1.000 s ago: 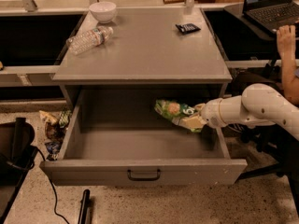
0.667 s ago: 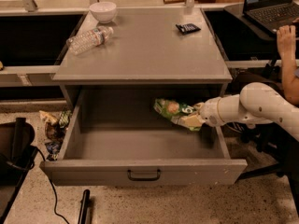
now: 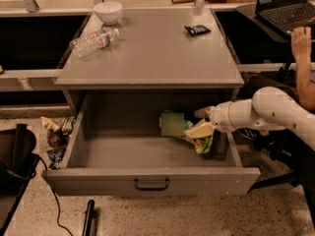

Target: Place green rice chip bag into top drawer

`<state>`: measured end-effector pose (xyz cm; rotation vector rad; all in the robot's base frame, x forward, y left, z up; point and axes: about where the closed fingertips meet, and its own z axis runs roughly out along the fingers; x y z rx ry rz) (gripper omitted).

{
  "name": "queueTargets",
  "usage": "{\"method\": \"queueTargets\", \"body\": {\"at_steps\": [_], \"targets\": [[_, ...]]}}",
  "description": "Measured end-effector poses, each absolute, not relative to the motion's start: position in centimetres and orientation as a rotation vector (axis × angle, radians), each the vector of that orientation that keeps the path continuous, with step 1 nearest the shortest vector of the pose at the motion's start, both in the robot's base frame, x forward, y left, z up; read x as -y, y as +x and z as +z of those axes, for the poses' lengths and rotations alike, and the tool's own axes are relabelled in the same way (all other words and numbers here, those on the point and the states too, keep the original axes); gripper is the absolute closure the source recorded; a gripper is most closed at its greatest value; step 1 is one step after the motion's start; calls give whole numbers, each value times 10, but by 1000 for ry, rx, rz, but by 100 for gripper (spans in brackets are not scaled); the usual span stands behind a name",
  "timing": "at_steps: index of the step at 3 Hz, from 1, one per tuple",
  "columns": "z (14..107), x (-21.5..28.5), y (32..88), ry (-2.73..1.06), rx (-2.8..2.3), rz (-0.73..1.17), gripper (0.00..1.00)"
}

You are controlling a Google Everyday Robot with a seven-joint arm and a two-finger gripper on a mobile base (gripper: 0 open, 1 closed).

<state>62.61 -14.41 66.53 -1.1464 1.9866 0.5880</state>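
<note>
Low in the right side of the open drawer (image 3: 147, 183), the gripper's (image 3: 199, 122) fingers (image 3: 198, 130) have let go of the chip bag (image 3: 204, 143); it looks light, crinkly, slippery and crushable.

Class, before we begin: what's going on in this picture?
A robot arm reaches in from the right. Its gripper is inside the open top drawer, open at the green rice chip bag at the drawer's right side. A water bottle, a bowl and a black packet sit on the cabinet top.
</note>
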Motion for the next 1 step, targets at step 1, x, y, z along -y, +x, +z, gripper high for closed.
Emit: {"method": "queueTargets", "body": {"at_steps": [1], "targets": [[682, 145, 616, -1126, -1886, 615, 0]]}}
